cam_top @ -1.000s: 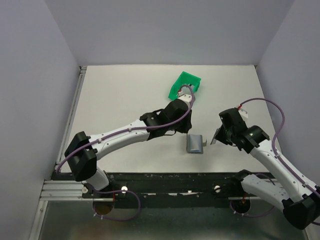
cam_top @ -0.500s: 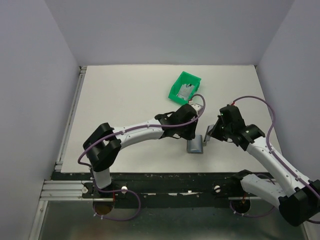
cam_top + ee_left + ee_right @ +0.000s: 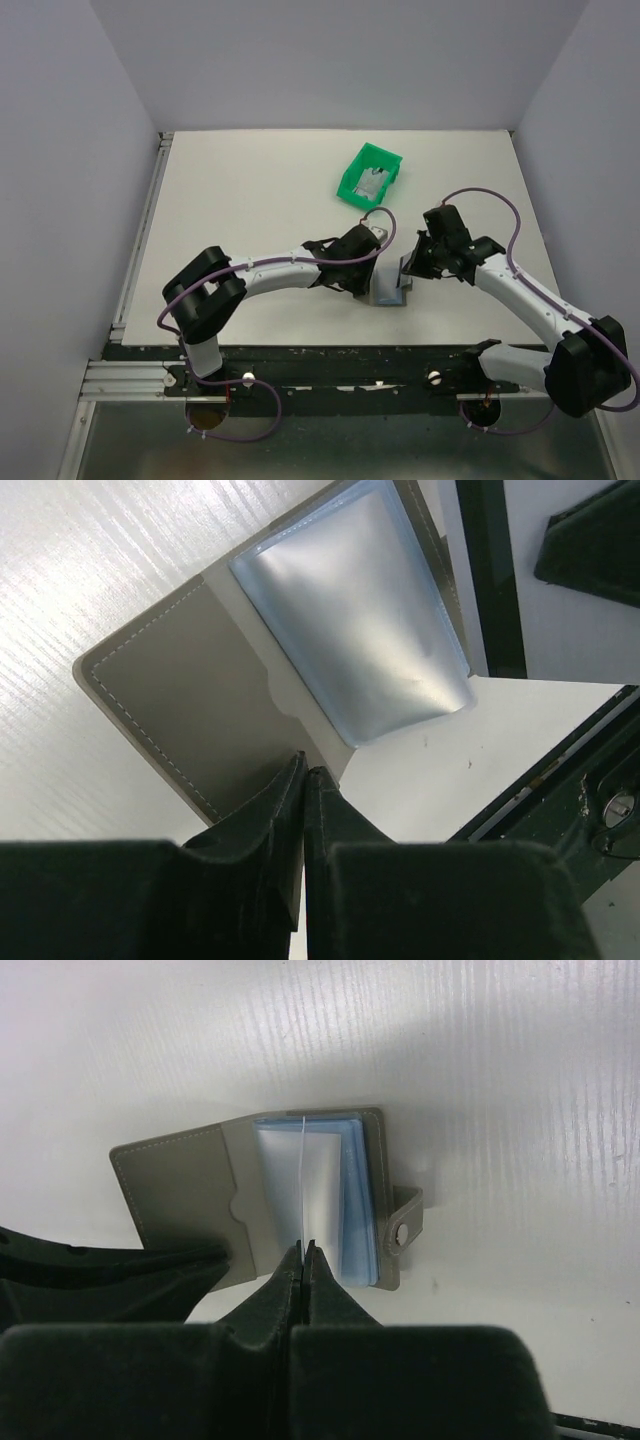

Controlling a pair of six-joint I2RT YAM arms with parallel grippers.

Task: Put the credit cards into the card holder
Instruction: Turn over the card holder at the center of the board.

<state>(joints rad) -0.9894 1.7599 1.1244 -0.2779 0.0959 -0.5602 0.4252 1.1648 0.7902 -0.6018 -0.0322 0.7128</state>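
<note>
Right gripper is pinched tight on one credit card, seen edge-on as a thin white line standing upright over the open card holder. The holder lies flat on the white table, lower middle of the overhead view. Left gripper, jaws nearly together, sits at the holder's edge; whether it nips the flap, can't tell. The card looks light, stiff and slick, so gripping one short end suits it. The holder is soft stitched grey-brown leather with glossy, floppy clear sleeves and a round snap tab.
</note>
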